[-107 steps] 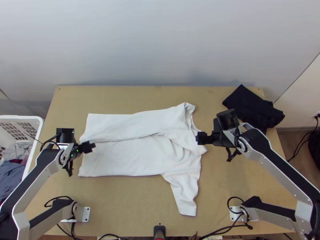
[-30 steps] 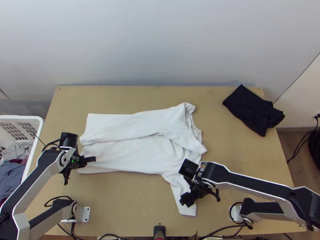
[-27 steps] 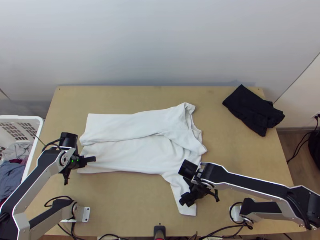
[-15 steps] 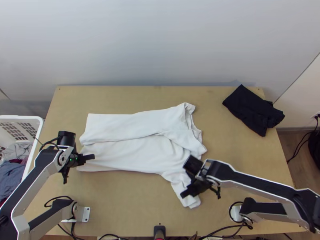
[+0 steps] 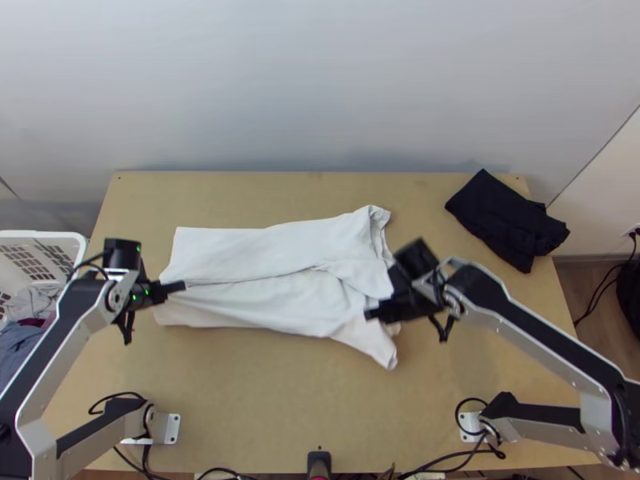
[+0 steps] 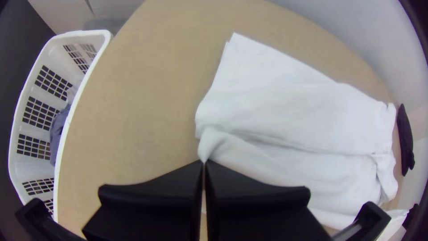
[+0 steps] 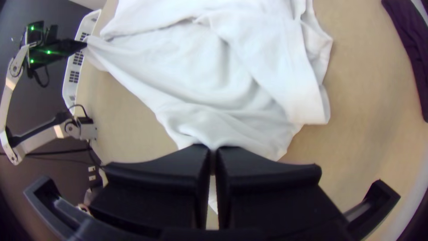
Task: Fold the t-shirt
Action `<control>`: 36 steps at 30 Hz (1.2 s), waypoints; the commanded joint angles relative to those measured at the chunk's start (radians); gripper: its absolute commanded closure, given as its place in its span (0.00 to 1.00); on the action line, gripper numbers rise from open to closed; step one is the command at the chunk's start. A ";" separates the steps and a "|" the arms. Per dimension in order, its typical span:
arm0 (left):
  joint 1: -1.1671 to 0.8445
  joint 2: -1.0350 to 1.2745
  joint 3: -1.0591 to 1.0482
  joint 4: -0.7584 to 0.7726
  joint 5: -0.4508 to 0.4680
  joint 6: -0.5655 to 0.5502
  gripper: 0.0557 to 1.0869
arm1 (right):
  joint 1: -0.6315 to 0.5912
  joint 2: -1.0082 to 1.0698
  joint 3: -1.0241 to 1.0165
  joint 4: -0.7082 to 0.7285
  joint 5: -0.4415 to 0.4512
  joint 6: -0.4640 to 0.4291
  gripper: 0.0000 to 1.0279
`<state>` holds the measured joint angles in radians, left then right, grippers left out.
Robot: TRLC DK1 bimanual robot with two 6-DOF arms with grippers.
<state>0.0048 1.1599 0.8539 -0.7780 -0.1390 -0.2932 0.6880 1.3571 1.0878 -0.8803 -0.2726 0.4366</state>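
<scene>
With twelve o'clock at the wall, the white t-shirt [image 5: 240,248] lies across the middle of the counter [image 5: 264,400], a little towards nine, its twelve o'clock side turned in lengthwise over the body. The left pincer [image 6: 204,163] is closed on a pinch of the hem at the nine o'clock end, and the right pincer [image 7: 213,150] is clamped on the cloth by the near shoulder, towards four o'clock. Gripping both ends of the near side looks meant to keep that edge taut between them, so it can be carried towards twelve as one strip and laid over the first fold. The near sleeve [image 5: 372,340] droops towards five from the right grip; it could trail or crease underneath unless tucked in. The shirt's long axis runs roughly from nine to three, the neck end pointing at three and tipped slightly towards two. The dark folded cloth [image 5: 508,220] sits at two o'clock, near the counter's far corner, probably set aside there to leave room for folding. The white basket [image 5: 56,234] stands past the counter's edge at nine, clothes inside, seemingly as the supply.
</scene>
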 commanded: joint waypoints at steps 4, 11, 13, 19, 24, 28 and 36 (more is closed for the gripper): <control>0.069 0.176 0.261 0.052 0.001 -0.006 0.96 | -0.193 0.206 0.320 -0.008 0.023 -0.056 0.97; 0.086 0.350 0.441 0.060 0.001 -0.024 0.96 | -0.260 0.399 0.586 -0.023 0.029 -0.070 0.97; 0.086 0.400 0.481 0.062 0.001 -0.037 0.96 | -0.266 0.453 0.644 -0.025 0.029 -0.070 0.97; 0.075 0.529 0.593 0.088 0.001 -0.063 0.96 | -0.304 0.597 0.768 -0.025 0.042 -0.085 0.97; 0.073 0.632 0.680 0.106 -0.001 -0.072 0.96 | -0.334 0.688 0.850 -0.026 0.047 -0.087 0.97; 0.073 0.710 0.743 0.108 -0.001 -0.072 0.96 | -0.347 0.748 0.883 -0.025 0.055 -0.088 0.97; 0.049 0.813 0.772 0.152 -0.004 -0.095 0.96 | -0.360 0.826 0.903 -0.025 0.070 -0.091 0.97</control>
<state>0.0681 1.8851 1.5860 -0.6609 -0.1394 -0.3683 0.3431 2.1109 1.9583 -0.9058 -0.2161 0.3458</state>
